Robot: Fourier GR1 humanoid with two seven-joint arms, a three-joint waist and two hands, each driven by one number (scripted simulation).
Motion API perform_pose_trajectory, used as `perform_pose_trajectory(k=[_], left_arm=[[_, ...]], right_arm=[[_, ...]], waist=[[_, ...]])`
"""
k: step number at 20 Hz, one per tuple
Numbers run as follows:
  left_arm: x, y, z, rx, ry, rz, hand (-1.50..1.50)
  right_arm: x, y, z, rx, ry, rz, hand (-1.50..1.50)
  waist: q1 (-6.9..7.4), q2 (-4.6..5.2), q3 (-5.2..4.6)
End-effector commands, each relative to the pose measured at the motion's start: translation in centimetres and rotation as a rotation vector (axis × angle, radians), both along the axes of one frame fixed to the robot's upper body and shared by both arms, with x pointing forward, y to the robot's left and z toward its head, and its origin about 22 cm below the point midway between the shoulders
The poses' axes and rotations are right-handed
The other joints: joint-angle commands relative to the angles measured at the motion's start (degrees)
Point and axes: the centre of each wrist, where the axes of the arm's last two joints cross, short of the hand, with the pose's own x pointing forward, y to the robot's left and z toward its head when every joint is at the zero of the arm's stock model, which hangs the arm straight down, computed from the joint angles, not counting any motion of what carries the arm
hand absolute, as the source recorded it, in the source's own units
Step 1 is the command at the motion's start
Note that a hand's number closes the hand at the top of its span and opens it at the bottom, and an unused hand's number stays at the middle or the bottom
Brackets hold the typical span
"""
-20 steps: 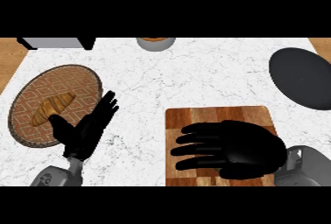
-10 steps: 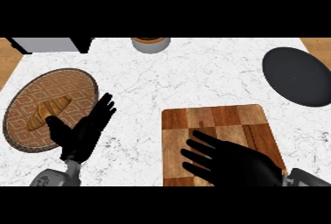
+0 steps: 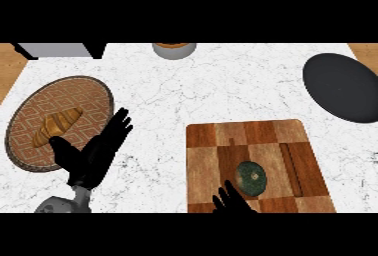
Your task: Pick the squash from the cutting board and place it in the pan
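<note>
Right hand [image 3: 235, 202] has drawn back toward 6 o'clock; only fingertips show at the lower edge, holding nothing; cannot tell how far open. With it withdrawn, the squash [image 3: 251, 177] is uncovered, lying on the board [image 3: 221, 145], low centre, fingertips just beside it. No grasp yet; pick not started.

Left hand [image 3: 92, 155] rests open at 8 o'clock, fingers up.

Count: one squash, one board, one pan [image 3: 343, 92] at 2 o'clock, one plate [image 3: 88, 90] with one croissant [image 3: 57, 124] at 9.
</note>
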Motion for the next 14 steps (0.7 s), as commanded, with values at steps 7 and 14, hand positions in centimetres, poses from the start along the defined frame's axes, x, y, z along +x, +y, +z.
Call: perform_pose_trajectory(k=[7, 14], left_arm=[[-0.4, -0.7, 1.5, 0.009, 0.002, -0.001, 0.0], [1.4, -1.9, -1.5, -0.008, -0.004, -0.002, 0.0]], right_arm=[[-1.6, -0.6, -3.6, -0.016, -0.075, -0.09, -1.5], [0.6, 0.3, -3.6, -0.04, -0.244, -0.067, -1.5]], waist=[[0.94, 0.51, 0.12], [0.72, 0.65, 0.08]])
